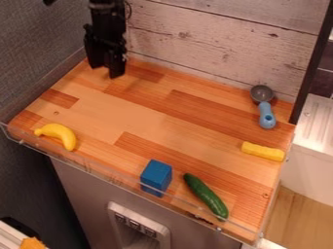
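Wide gap between banana [60,133] and blue block [156,178].

The camera looks down at a steep slant from above the front side of the wooden worktop [149,126], facing the whitewashed plank wall [214,44] behind it. It stands far enough back to take in the worktop from side to side, the grey cabinet front [84,194] and some floor [296,219] at lower right. It seems turned slightly, the near edge sloping down rightward.
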Robot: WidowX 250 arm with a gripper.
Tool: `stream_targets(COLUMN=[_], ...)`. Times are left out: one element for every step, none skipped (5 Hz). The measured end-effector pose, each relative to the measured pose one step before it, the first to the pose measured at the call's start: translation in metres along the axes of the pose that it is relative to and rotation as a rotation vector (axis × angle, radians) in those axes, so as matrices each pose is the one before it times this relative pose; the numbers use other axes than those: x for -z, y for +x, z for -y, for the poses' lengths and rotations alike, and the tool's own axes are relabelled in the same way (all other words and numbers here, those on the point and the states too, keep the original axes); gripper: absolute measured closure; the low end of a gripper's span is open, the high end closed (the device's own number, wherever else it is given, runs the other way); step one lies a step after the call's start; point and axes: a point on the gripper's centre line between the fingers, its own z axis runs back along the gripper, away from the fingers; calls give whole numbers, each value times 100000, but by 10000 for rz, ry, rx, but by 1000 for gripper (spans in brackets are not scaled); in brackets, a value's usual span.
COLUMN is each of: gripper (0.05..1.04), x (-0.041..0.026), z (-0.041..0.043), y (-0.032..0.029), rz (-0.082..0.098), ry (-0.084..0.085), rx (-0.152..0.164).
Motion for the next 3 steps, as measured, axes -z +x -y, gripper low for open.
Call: stream_targets(gripper=[85, 85, 153], x=[980, 1112, 64], z=[-125, 487, 225], y=[414, 358, 346], rz=[36, -164, -61], ry=[150, -152, 34], rx=[1207, 1430, 757])
